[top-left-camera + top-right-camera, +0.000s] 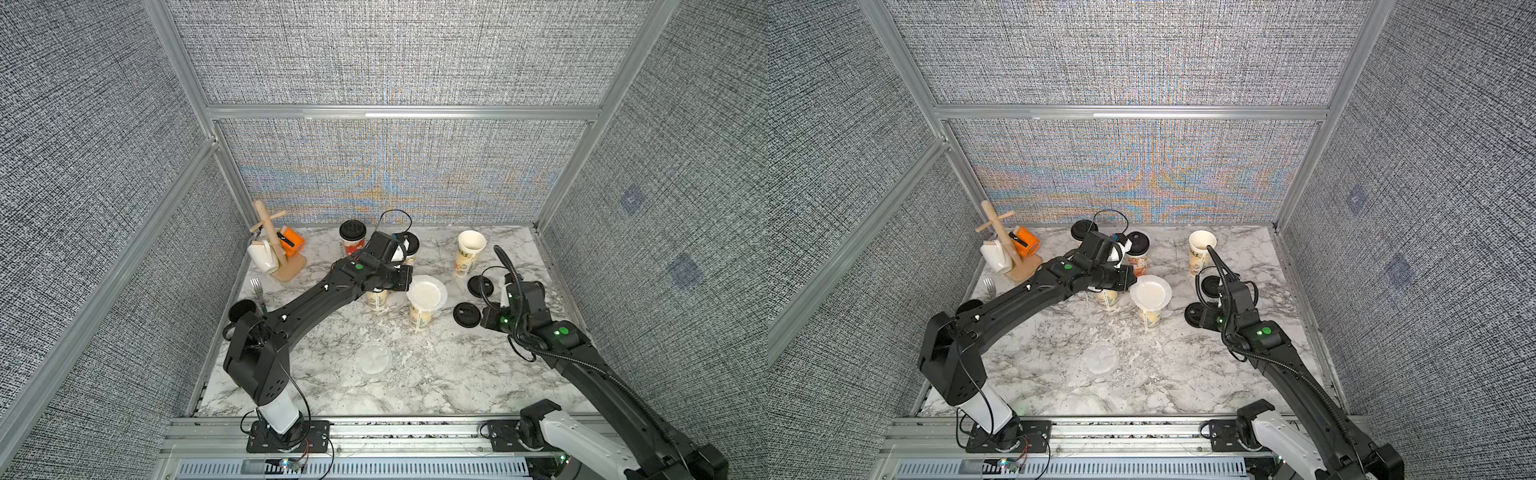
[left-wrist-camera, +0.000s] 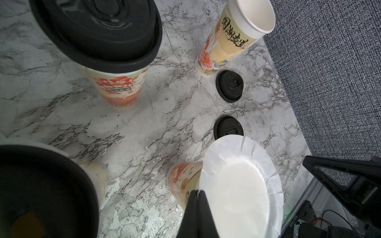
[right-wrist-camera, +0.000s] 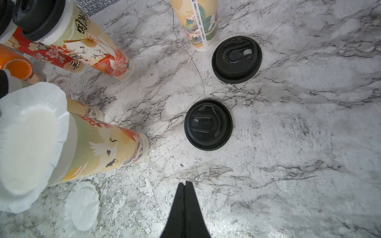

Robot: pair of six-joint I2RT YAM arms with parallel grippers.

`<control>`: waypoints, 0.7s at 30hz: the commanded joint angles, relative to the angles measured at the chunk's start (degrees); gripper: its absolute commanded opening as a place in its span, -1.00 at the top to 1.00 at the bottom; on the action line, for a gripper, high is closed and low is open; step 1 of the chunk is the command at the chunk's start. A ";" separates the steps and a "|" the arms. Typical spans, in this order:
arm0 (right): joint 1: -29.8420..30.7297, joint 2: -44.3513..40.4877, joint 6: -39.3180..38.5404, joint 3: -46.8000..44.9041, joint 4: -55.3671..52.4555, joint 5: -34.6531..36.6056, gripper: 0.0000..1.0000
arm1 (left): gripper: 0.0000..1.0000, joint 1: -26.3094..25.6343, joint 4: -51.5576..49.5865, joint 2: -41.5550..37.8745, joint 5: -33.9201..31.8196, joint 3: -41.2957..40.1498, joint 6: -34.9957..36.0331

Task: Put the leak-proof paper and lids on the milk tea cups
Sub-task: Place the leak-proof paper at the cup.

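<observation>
A white round sheet of leak-proof paper (image 1: 427, 292) (image 2: 237, 185) lies over the mouth of a beige milk tea cup (image 1: 422, 318) (image 3: 107, 148) mid-table. My left gripper (image 2: 199, 191) (image 1: 409, 286) is shut on that sheet's edge. A second paper disc (image 1: 374, 358) (image 3: 82, 208) lies flat on the marble nearer the front. An open cup (image 1: 469, 253) (image 2: 226, 41) stands at the back right. Two cups with black lids (image 1: 352, 239) (image 2: 119, 90) stand at the back. Another cup (image 1: 376, 297) is partly hidden under my left arm. My right gripper (image 3: 185, 182) is shut and holds nothing, above bare marble.
Two loose black lids (image 1: 480, 286) (image 1: 466, 314) lie on the marble beside my right wrist. A wooden mug tree (image 1: 274, 249) with a white and an orange mug stands at the back left, with a fork (image 1: 257, 287) and a black mug (image 1: 243, 309) near it. Fabric walls enclose three sides.
</observation>
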 commanded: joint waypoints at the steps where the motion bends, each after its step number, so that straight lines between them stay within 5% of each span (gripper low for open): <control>1: -0.06 -0.05 -0.31 0.24 0.43 0.16 1.00 | 1.00 0.00 -1.16 -0.16 -0.87 0.09 0.78; 5: -0.05 -0.31 -0.34 0.20 0.38 0.08 1.00 | 0.76 0.00 -1.80 -0.60 -1.39 0.09 1.27; 12: -0.08 -0.49 -0.42 0.22 0.25 0.10 1.00 | -0.11 -0.05 -1.88 -0.32 -1.02 0.26 1.60; 17: -0.14 -0.41 -0.23 -0.17 0.10 0.27 1.00 | -0.31 -0.02 -1.93 -0.51 -1.01 0.61 1.84; 19: -0.11 0.39 0.21 -0.38 -0.36 1.10 0.73 | -0.37 -0.03 -1.98 -0.77 -0.75 1.00 2.14; 21: -0.15 2.00 0.62 -0.36 -0.67 1.88 0.19 | -0.45 0.00 -1.66 -1.40 -0.36 1.31 2.50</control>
